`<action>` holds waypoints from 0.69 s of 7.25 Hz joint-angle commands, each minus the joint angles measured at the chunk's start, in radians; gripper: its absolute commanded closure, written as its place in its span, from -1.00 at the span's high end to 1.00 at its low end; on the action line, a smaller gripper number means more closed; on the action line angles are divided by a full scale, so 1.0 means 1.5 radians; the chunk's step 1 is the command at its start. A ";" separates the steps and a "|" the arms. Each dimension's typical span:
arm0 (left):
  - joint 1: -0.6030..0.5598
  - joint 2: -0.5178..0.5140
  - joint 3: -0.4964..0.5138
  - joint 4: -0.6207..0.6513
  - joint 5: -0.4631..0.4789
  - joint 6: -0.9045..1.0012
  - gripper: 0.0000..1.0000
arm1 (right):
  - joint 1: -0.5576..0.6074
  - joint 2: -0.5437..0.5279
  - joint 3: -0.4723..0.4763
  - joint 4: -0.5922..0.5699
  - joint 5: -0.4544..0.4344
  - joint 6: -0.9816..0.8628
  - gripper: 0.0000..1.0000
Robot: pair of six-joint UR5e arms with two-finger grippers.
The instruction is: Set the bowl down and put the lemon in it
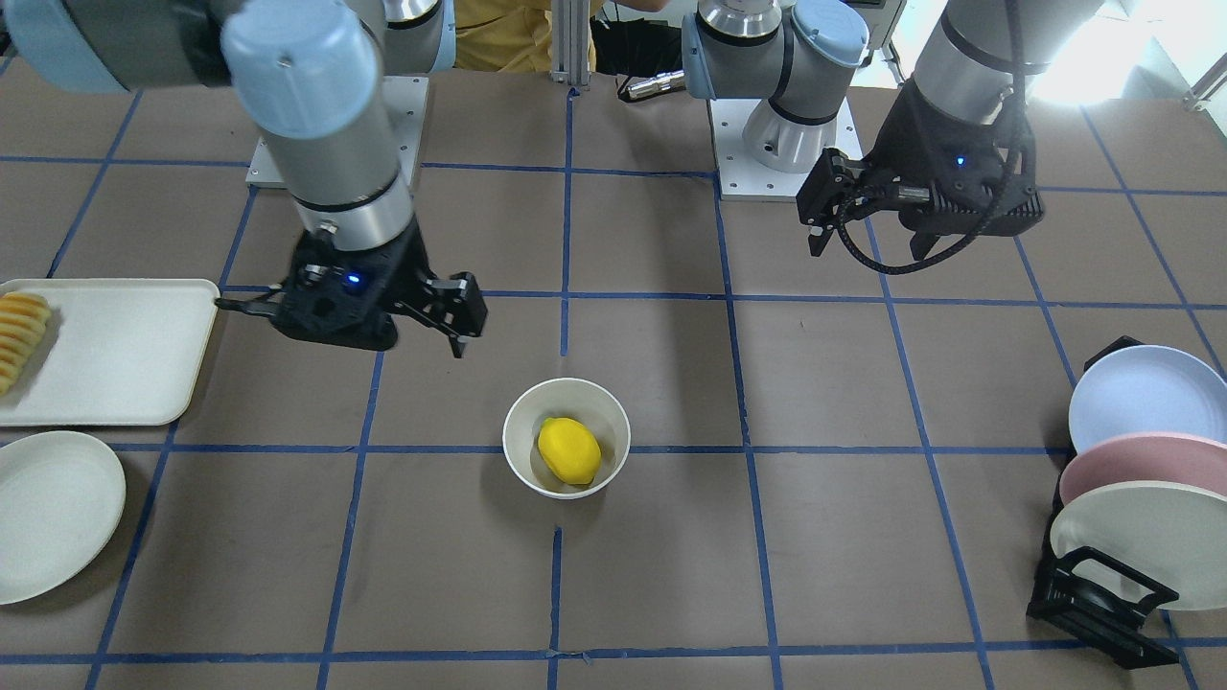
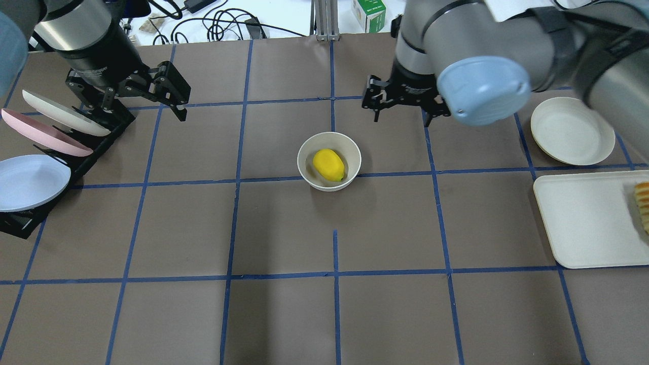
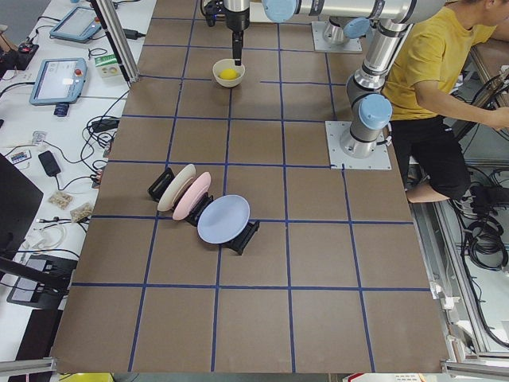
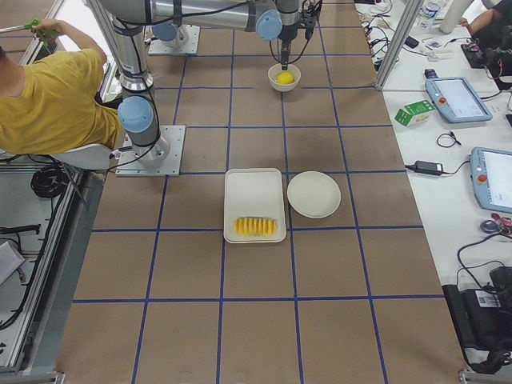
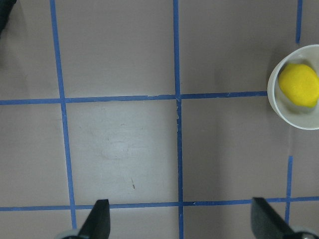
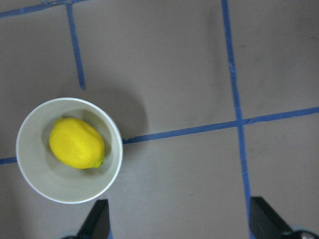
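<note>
The off-white bowl (image 1: 613, 412) stands upright on the brown table near its middle, with the yellow lemon (image 1: 569, 450) lying inside it. Both also show in the overhead view, the bowl (image 2: 305, 152) and the lemon (image 2: 328, 165). My right gripper (image 6: 179, 224) is open and empty, raised above the table just beside the bowl (image 6: 35, 174) and the lemon (image 6: 76, 143). My left gripper (image 5: 179, 224) is open and empty, hovering well off to the side, with the bowl (image 5: 279, 107) at the edge of its view.
A white tray (image 2: 583, 223) with sliced yellow-orange food (image 2: 643, 203) and a cream plate (image 2: 570, 129) lie on my right. A black rack (image 2: 96, 147) with three upright plates stands on my left, near the left gripper (image 2: 127, 91).
</note>
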 commanded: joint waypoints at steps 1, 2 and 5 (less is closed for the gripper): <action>-0.003 0.000 -0.001 0.002 0.000 0.000 1.00 | -0.097 -0.098 0.000 0.131 -0.003 -0.050 1.00; -0.002 0.001 -0.001 0.002 0.001 0.000 1.00 | -0.107 -0.127 0.001 0.162 -0.002 -0.051 1.00; -0.002 0.002 -0.001 0.002 0.000 0.000 1.00 | -0.107 -0.121 0.014 0.163 0.005 -0.049 1.00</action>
